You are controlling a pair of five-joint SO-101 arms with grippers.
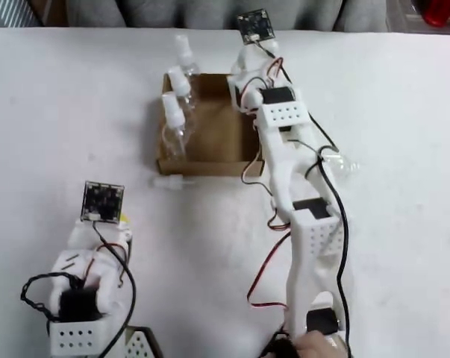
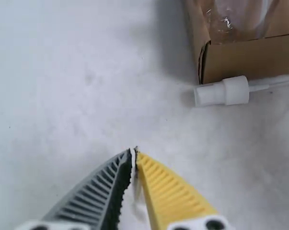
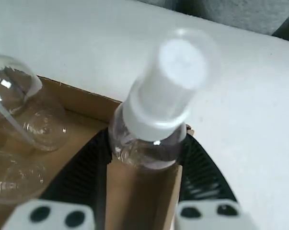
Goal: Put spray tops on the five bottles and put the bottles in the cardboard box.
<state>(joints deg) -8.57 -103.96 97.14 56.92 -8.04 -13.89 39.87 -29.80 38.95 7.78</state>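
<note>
Boxing is in hand — the right arm's jaws clasp a capped bottle (image 3: 149, 143) over the far right corner of the cardboard box (image 1: 210, 165); next it wants lowering clear of the wall; other bottles (image 1: 172, 119) crowd the box's left edge, its middle lies open; the left arm's jaws sit pinched shut, empty — a loose spray top (image 2: 221, 91) lies nearby.

table (image 1: 60, 112): plain white. cardboard box (image 1: 217, 142): plain brown. bottles (image 1: 172, 130) in it: clear, white tops. loose spray top (image 2: 223, 91): white. left gripper (image 2: 133, 153): one ribbed grey finger, one ribbed yellow. right gripper (image 3: 145, 139): black fingers, white base; the bottle (image 3: 149, 148) there is clear, white-capped. arms (image 1: 307, 246): white, black motors, red and black wires.
</note>
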